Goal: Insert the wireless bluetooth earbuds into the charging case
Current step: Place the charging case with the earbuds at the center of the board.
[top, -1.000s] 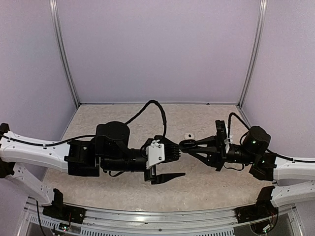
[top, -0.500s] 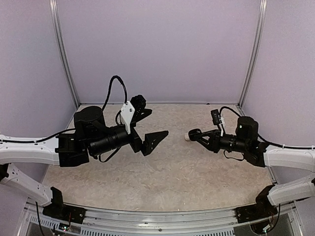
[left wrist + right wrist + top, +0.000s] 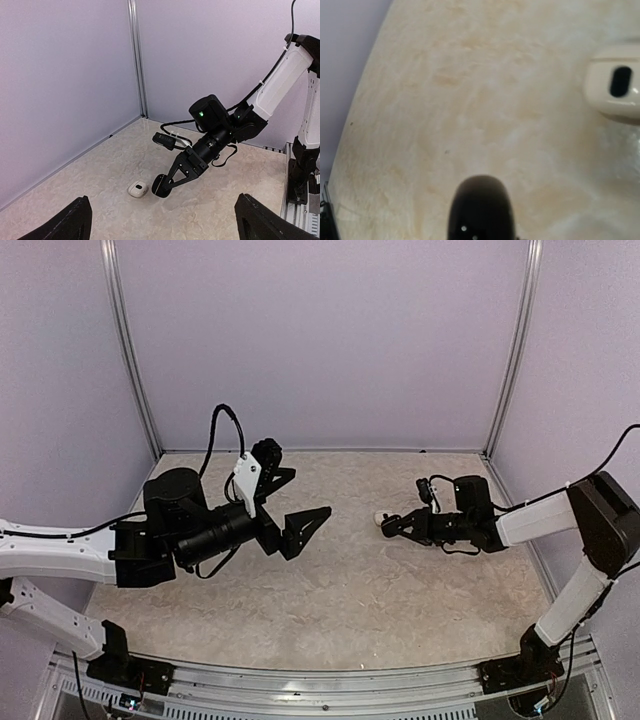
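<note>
No earbuds show in any view. A white charging case [image 3: 381, 519] lies shut on the table, with a dark oval mark on its face [image 3: 615, 87]. Just beside it, low over the table, my right gripper [image 3: 395, 526] is shut on a black pebble-shaped case [image 3: 161, 186], which fills the bottom of the right wrist view [image 3: 480, 212]. My left gripper [image 3: 290, 498] hangs raised over the left half of the table, open wide with nothing between its fingers [image 3: 70, 222]. It points toward the right arm from well away.
The marbled beige table [image 3: 340, 590] is walled on three sides by lilac panels. The white case [image 3: 137, 189] lies right of centre. The right arm's elbow [image 3: 610, 515] stands near the right wall.
My left gripper opened wider and drew back left and upward. My right gripper carried the black case down beside the white case.
</note>
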Tool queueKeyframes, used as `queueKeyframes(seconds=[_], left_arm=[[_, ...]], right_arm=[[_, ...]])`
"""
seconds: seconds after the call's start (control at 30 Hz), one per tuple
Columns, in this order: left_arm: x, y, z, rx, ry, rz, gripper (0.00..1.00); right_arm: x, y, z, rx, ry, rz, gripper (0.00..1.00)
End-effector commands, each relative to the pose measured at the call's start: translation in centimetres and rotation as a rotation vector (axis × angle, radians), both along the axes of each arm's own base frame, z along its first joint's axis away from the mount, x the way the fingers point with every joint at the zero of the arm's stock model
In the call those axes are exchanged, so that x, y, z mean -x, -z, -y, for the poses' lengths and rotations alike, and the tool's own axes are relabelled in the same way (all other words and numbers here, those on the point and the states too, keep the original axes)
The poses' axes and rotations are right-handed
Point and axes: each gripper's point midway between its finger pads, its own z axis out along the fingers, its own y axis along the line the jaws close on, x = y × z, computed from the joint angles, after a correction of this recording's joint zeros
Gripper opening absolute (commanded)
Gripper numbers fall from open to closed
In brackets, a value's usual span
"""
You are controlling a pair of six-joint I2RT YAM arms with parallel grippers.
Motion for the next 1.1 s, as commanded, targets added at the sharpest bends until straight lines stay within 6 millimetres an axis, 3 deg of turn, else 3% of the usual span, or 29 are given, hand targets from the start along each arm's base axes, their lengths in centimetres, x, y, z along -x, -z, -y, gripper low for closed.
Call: queueKeyframes(seconds=[0.0,0.3,0.53,0.8,1.07], left_arm=[[-0.2,-1.3,-0.9,0.046,-0.033,0.031,0.99],[-1.0,-0.2,-1.1,0.019,-0.073,0.039,0.99],[-1.3,0.4,-1.4,0.018,-0.078,0.039,0.99],[-1.8,0.5,-1.8,0.025,-0.083,0.032,0.99],[-1.9,0.7,-2.0,0.026,-0.094,0.018,0.99]], right_arm=[[-1.0,0.5,-0.5,-0.054,0.002,-0.049,0.04],[-2.2,3.6,-0.4,-0.021,0.043,-0.122,0.06],[-3.0,4.7,-0.6,-0.011,0.050,-0.144,0.09],[-3.5,5.9,-0.2,0.033,0.080,-0.167,0.17],[-4.0,6.6,0.3,0.074,0.099,-0.181,0.31]])
